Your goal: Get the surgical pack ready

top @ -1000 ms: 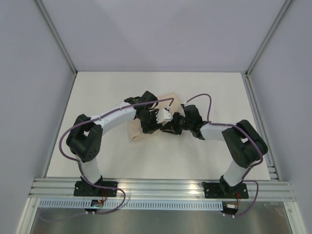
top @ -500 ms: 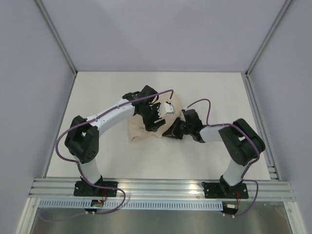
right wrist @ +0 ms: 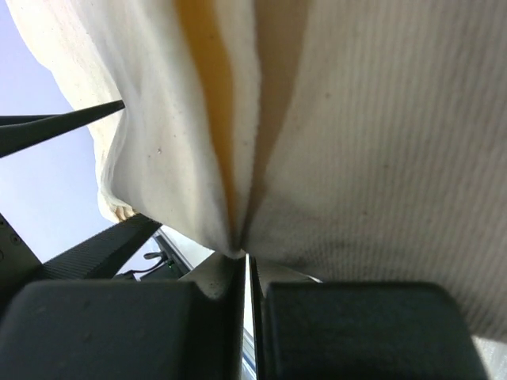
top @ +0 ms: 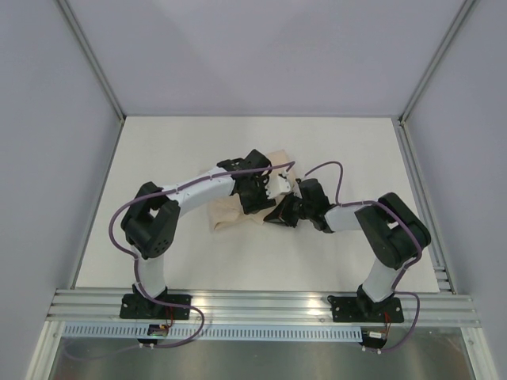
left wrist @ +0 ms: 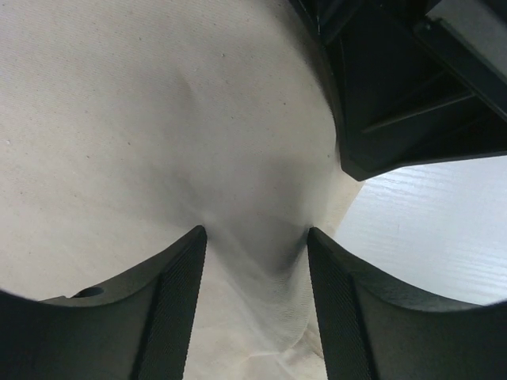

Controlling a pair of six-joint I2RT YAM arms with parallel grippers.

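Observation:
The surgical pack (top: 224, 215) is a beige cloth bundle in the middle of the white table; whatever it wraps is hidden. My left gripper (top: 257, 206) comes down on the pack from above. In the left wrist view this gripper (left wrist: 255, 234) is open, both fingertips pressed into the cloth (left wrist: 142, 119) with a raised ridge between them. My right gripper (top: 272, 217) reaches in low from the right. In the right wrist view it (right wrist: 244, 258) is shut, pinching a fold of the cloth (right wrist: 356, 119) at its tips.
The two grippers are very close: the right gripper's black body (left wrist: 412, 87) fills the upper right of the left wrist view. Bare white table (top: 341, 146) surrounds the pack. Metal frame posts and a rail (top: 417, 182) run along the right side, and another rail (top: 261, 305) along the front.
The right gripper sank lower and its jaws closed on the cloth fold. The left arm swung to the right, and its gripper shifted right and a little nearer on the pack.

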